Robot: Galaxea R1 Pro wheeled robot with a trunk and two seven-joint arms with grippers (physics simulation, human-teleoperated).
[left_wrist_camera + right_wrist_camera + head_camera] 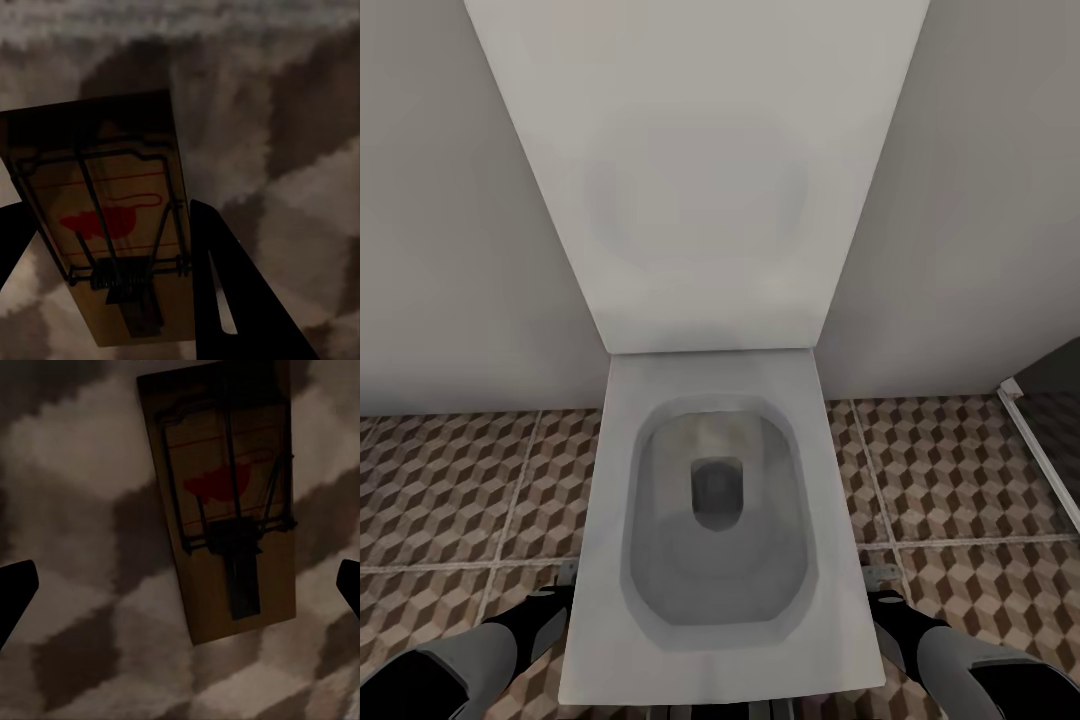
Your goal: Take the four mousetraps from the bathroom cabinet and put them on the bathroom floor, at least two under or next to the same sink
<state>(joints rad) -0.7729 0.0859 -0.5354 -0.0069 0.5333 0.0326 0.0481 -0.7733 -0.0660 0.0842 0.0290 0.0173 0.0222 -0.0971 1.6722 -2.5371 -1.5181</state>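
Note:
A tan mousetrap (pixel 112 225) with black wire and a red mark sits between the black fingers of my left gripper (pixel 112 214), which touch both its long edges, just above the cube-patterned bathroom floor (pixel 300 150). Another mousetrap (pixel 225 510) lies flat on the floor tiles (pixel 75 472) ahead of my right gripper (pixel 180 585), whose fingers stand wide apart with nothing between them. In the head view my left gripper (pixel 555 600) and right gripper (pixel 885 600) hang low on either side of the toilet bowl. The cabinet and the sink are out of view.
A white toilet (pixel 710 520) with its lid raised stands straight ahead against the grey wall (pixel 440 250). Patterned floor (pixel 450 490) spreads to both sides. A white rail and a dark opening (pixel 1050 400) are at the far right.

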